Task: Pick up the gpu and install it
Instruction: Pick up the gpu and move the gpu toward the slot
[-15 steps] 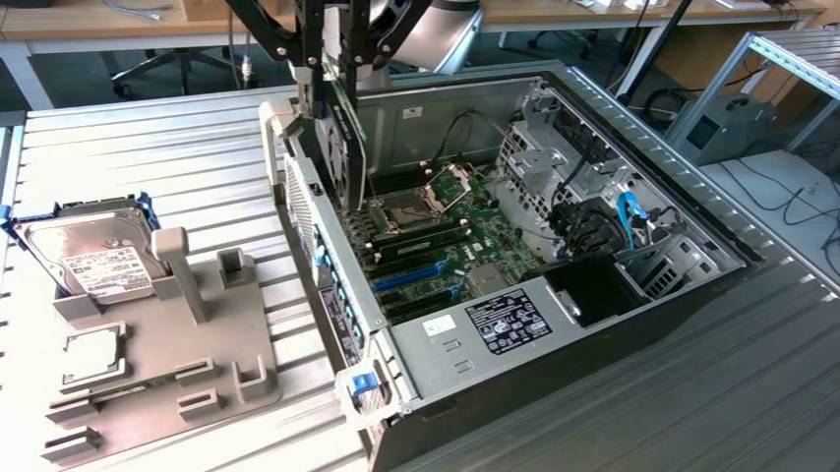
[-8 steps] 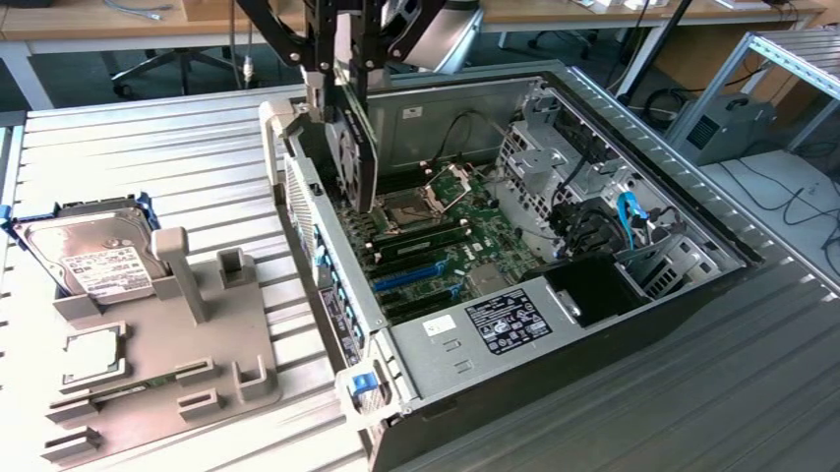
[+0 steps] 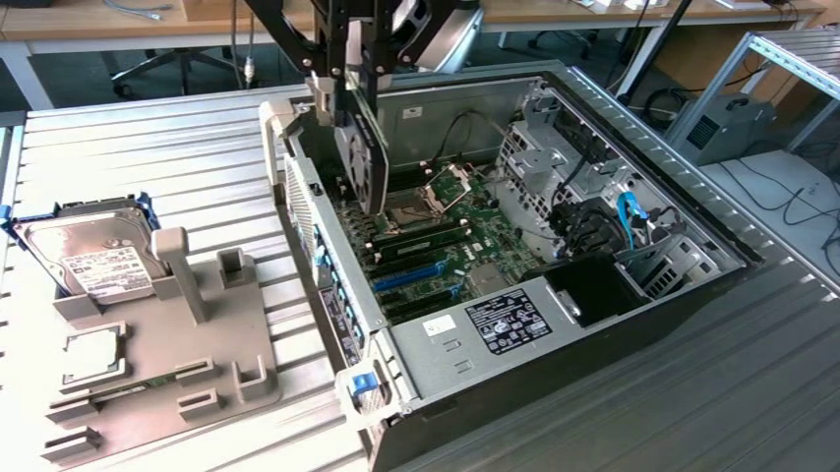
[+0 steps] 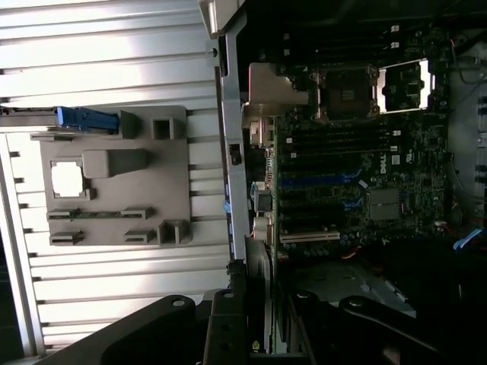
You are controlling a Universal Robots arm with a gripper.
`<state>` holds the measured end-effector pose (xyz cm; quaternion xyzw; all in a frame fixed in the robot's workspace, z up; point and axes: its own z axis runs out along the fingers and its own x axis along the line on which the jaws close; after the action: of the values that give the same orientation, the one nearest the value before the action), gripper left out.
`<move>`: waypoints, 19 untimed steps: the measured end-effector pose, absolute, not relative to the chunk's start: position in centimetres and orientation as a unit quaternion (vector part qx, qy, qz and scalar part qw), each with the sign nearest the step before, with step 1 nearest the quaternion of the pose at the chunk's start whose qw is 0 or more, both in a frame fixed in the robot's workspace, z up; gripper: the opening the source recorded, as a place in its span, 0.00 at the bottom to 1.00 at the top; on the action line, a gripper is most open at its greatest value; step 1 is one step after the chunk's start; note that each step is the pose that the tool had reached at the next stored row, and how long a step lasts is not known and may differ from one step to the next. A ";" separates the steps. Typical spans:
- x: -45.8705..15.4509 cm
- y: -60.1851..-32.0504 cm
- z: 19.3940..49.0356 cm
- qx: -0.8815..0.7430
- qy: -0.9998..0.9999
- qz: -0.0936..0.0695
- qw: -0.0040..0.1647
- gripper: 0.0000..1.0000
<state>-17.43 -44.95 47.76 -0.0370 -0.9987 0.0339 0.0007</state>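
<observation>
The gpu (image 3: 360, 157), a thin dark card, hangs upright from my gripper (image 3: 352, 93), which is shut on its top edge. It hovers over the left wall of the open computer case (image 3: 656, 295), above the motherboard (image 3: 453, 241) and its blue slots (image 3: 407, 278). In the wrist view the gpu (image 4: 260, 296) shows edge-on between the black fingers (image 4: 228, 327), level with the case wall (image 4: 232, 152). The blue slots (image 4: 312, 181) lie further inside the case.
A grey fixture tray (image 3: 171, 364) sits on the slatted table at the exterior view's left, with a silver hard drive (image 3: 86, 251) and a small square CPU chip (image 3: 92, 356). The power supply (image 3: 506, 320), drive cages and cables (image 3: 630, 216) crowd the case's right side.
</observation>
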 end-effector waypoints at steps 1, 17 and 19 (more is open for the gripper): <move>-17.2 -44.9 47.7 -0.037 -0.999 0.034 0.001 0.26; -14.4 -44.9 46.9 -0.037 -0.999 0.035 0.001 0.26; -14.1 -44.9 46.9 -0.037 -0.999 0.035 0.001 0.26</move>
<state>-14.14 -44.93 46.85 -0.0370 -0.9987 0.0355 0.0006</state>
